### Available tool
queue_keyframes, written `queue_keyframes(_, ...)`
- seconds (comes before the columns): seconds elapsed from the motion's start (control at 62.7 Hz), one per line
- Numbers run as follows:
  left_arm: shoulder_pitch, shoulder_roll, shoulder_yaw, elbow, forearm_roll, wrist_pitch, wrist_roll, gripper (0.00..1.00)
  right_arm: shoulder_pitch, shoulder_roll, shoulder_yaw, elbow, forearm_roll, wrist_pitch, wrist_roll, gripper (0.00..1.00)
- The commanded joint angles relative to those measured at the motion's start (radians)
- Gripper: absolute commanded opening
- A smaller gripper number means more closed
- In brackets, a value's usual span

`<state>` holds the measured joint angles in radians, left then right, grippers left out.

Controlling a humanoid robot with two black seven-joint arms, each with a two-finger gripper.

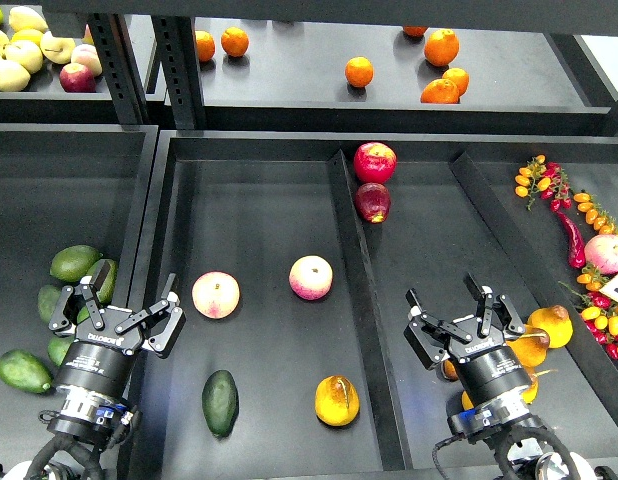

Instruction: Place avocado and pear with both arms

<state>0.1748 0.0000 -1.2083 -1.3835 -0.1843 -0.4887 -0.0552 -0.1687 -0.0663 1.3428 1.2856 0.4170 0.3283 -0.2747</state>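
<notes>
Avocado (219, 402) and pear (336, 400) are lying free in the middle bin, with both the left gripper (124, 308) and right gripper (459, 303) hovering, fingers spread, holding nothing. Risk: either round fruit rolling if bumped, or the left gripper confusing it with the avocado pile (64, 300) nearby.

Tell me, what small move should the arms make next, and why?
Probably draw both arms back a little. The avocado and the pear already lie side by side in the middle tray, and the left gripper and right gripper both stand open, holding nothing.
</notes>
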Motion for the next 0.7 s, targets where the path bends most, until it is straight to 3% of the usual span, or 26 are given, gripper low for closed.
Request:
queue_keyframes(0.0,-0.001,0.0,0.003,0.003,-0.007,0.0,0.0,1.0,0.0,0.0,-0.001,0.001,0.0,0.0,0.0,1.0)
queue_keyframes(0.685,-0.005,0.0,-0.017,0.017,-0.015,0.0,0.008,1.0,0.0,0.0,-0.002,0.003,-0.001,-0.002,0.0,1.0)
